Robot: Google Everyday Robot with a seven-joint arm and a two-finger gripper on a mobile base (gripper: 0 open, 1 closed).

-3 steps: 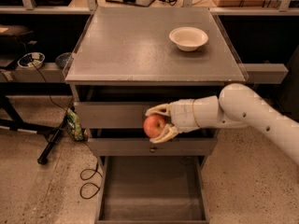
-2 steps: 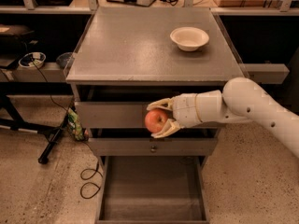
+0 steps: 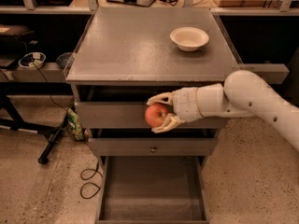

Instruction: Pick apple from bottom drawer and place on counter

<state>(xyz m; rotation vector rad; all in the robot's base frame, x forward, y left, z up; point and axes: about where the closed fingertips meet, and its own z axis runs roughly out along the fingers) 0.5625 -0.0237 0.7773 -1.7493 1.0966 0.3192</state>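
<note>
My gripper (image 3: 157, 114) is shut on the red apple (image 3: 155, 115), with one finger above it and one below. It holds the apple in front of the upper drawer front, below the counter's front edge. The counter (image 3: 140, 45) is the flat grey top of the cabinet. The bottom drawer (image 3: 152, 190) is pulled open below, its floor bare. My white arm reaches in from the right.
A shallow white bowl (image 3: 189, 38) stands on the counter's back right. A drawer front with a small knob (image 3: 152, 149) sits under the apple. Cables (image 3: 88, 181) and a black stand leg (image 3: 51, 141) lie on the floor to the left. A grey shelf rail (image 3: 266, 71) runs at the right.
My gripper has lifted the apple slightly higher in front of the drawer fronts. Nothing else has moved.
</note>
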